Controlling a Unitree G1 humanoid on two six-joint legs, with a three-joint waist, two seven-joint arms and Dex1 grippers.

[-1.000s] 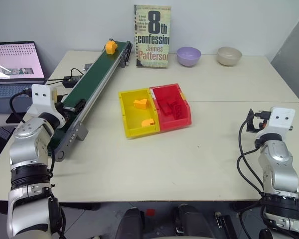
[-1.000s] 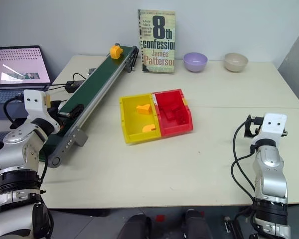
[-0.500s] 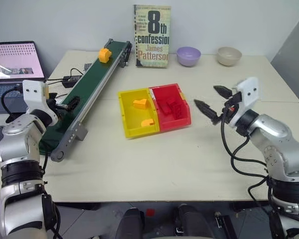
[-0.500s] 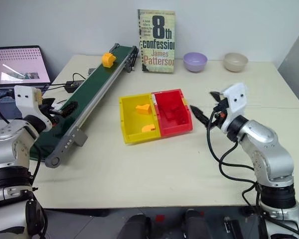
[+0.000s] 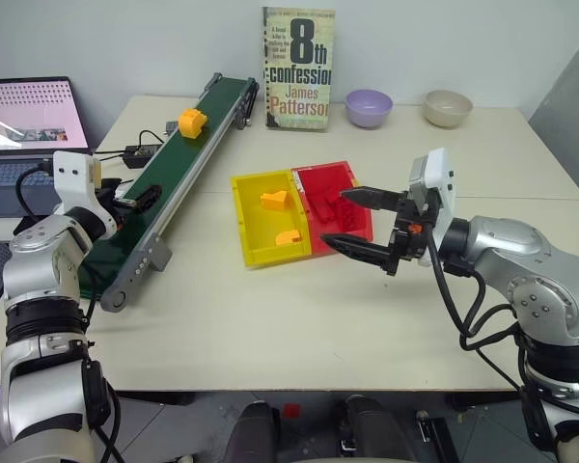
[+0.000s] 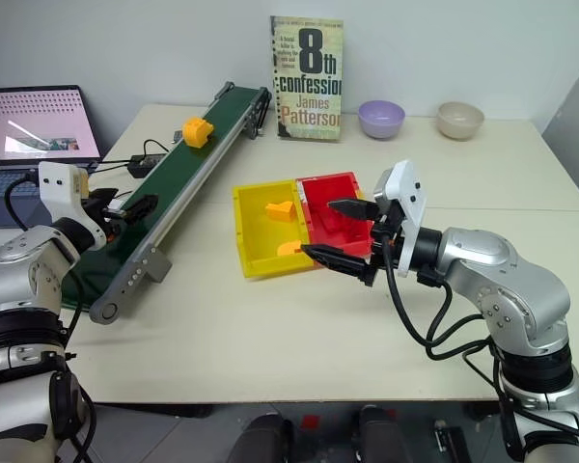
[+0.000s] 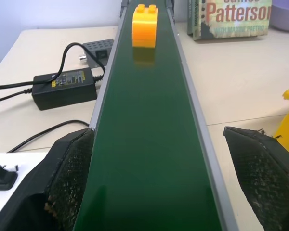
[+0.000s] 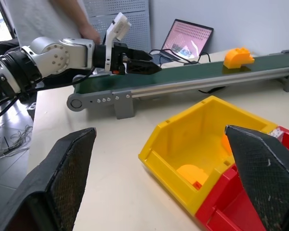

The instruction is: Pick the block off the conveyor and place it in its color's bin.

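The orange-yellow block (image 5: 191, 122) rides on the far part of the dark green conveyor (image 5: 169, 178). It is upright in the left wrist view, block (image 7: 144, 19), well ahead of my left gripper (image 7: 159, 137). That gripper (image 5: 135, 201) is open, level over the belt's near half, its fingers (image 7: 70, 173) spread to the belt's two sides. The yellow bin (image 5: 239, 207) holds two orange-yellow pieces and is joined to a red bin (image 5: 359, 217). My right gripper (image 5: 355, 222) is open and empty. It points left just above the red bin's near right side.
A book (image 5: 297, 68) stands at the back, with a purple bowl (image 5: 369, 106) and a beige bowl (image 5: 448, 107) to its right. A laptop (image 5: 24, 125) and a power adapter (image 5: 140, 152) with cables lie left of the conveyor. A person (image 8: 62, 14) stands behind the left arm.
The right arm swung from the table's right side leftward and up to the bins, turning its gripper to point left. The block travelled down the belt toward the left gripper, which stayed put.
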